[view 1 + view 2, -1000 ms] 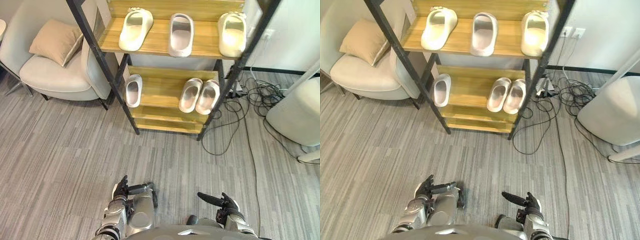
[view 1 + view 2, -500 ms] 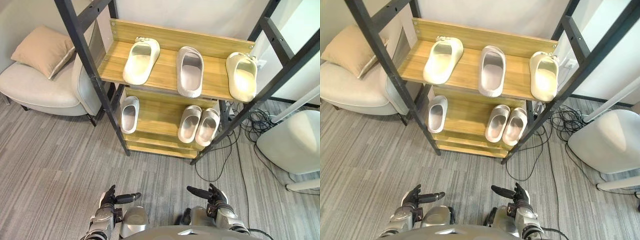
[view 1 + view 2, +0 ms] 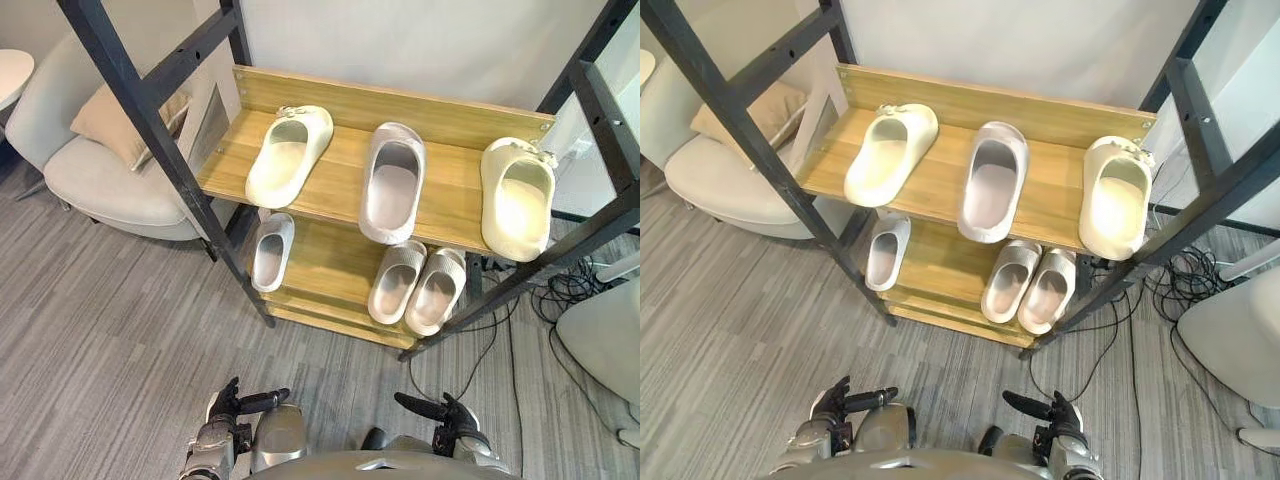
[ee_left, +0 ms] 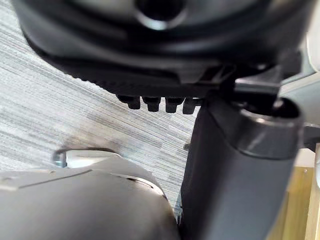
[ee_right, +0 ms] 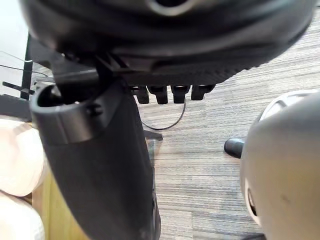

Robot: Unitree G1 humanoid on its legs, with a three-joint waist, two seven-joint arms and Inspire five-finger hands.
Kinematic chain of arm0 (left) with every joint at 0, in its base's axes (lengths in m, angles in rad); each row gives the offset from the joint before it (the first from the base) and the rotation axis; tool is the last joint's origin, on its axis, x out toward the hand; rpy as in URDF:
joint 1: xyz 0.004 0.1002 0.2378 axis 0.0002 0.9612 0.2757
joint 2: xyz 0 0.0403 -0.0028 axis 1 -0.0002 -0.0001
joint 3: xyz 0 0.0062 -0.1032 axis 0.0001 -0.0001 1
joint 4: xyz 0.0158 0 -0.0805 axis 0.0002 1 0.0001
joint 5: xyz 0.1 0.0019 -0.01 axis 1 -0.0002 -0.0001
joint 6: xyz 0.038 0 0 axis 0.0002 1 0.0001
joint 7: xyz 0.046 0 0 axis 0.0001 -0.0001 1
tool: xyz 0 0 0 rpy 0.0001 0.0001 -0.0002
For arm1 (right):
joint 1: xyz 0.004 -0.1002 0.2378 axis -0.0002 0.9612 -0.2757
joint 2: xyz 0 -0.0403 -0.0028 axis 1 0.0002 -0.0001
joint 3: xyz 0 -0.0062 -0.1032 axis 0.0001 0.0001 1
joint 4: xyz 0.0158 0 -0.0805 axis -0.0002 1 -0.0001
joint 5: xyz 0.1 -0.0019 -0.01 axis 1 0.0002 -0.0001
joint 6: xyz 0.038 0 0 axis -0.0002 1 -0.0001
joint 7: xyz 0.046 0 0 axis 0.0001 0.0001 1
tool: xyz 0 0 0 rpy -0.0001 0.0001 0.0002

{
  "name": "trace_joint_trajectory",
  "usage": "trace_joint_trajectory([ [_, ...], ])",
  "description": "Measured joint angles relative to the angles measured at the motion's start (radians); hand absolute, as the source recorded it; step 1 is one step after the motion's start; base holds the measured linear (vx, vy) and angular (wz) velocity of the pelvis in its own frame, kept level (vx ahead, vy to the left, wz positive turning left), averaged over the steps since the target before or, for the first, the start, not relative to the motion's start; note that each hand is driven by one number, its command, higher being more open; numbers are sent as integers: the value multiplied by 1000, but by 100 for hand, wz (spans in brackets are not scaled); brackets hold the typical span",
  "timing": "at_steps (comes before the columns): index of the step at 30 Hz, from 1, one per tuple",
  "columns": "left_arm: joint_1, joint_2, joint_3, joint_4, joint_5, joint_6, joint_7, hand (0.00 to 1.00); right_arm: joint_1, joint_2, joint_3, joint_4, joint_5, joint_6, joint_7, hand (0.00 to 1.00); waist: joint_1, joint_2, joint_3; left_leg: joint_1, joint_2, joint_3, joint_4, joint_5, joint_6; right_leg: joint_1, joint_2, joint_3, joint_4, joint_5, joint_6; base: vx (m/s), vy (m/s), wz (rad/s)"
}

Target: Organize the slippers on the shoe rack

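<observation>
The left hand [image 3: 228, 400] and right hand [image 3: 452, 418], low in the frame, are held open and empty. On the shoe rack [image 3: 345, 165], the left cream slipper [image 3: 288, 155] and right cream slipper [image 3: 518, 198] are parted by a middle grey slipper [image 3: 392, 182]. Below, a lone grey slipper [image 3: 270, 252] lies left and a grey pair [image 3: 398, 282] right. Pairing is judged undone.

There are six slippers on one shoe rack [image 3: 340, 92], which shows two wooden shelves. The upper shelf [image 3: 340, 172] holds three: two cream slippers [image 3: 287, 155] [image 3: 517, 197] and one grey slipper [image 3: 392, 182]. The lower shelf [image 3: 330, 265] holds three pale grey slippers [image 3: 271, 250] [image 3: 397, 281] [image 3: 435, 291]. Beside the rack stands one armchair [image 3: 110, 185] with one cushion [image 3: 102, 115].
</observation>
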Motion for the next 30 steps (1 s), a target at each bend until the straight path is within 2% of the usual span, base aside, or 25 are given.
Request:
trace_joint_trajectory([
  [1,0,20,-11,-1,0,0,5,100,6,17,17,2,-1,1,0,100,2,-36,-9,7,-44,6,-46,23,15,-1,-28,12,-42,13,19,148,151,14],
  [2,0,21,-11,0,0,0,5,100,4,17,18,5,-1,1,1,100,1,-38,-7,7,-48,6,-41,23,15,4,-31,12,-48,15,23,108,104,11],
  [6,6,22,-34,7,0,1,5,100,-4,20,20,-3,-1,0,12,100,5,-31,-4,24,-69,9,-33,22,17,29,-40,36,-81,30,14,48,52,-11],
  [10,12,23,-51,11,20,1,0,100,-3,17,38,-3,-3,-1,20,100,2,-25,-11,92,-74,6,-110,29,25,55,-34,48,-92,31,15,9,-34,-11],
  [17,23,28,-72,27,23,1,-3,100,4,4,111,5,-47,1,38,100,-1,-29,-35,133,-97,-2,-245,107,27,50,-38,39,-115,44,15,-22,-38,4],
  [20,29,30,-73,27,40,0,-3,100,-9,-6,230,0,-52,1,49,100,1,-33,-37,137,-105,-15,-274,128,31,50,-39,29,-122,52,11,-54,-4,11],
  [24,33,33,-73,27,53,-3,-3,100,-36,-7,476,-67,-62,1,74,100,7,-40,-41,136,-115,-32,-305,157,38,49,-41,15,-140,67,10,-66,10,11],
  [26,35,33,-74,26,60,-14,-1,100,-65,-7,640,-156,-79,-1,111,100,12,-43,-42,136,-119,-37,-318,172,40,49,-41,11,-149,78,9,-85,23,6],
  [30,34,33,-76,21,67,-22,5,100,-113,-7,858,-361,-62,-8,193,100,37,-49,-46,136,-124,-43,-340,197,44,41,-44,10,-150,88,5,-101,34,3],
])
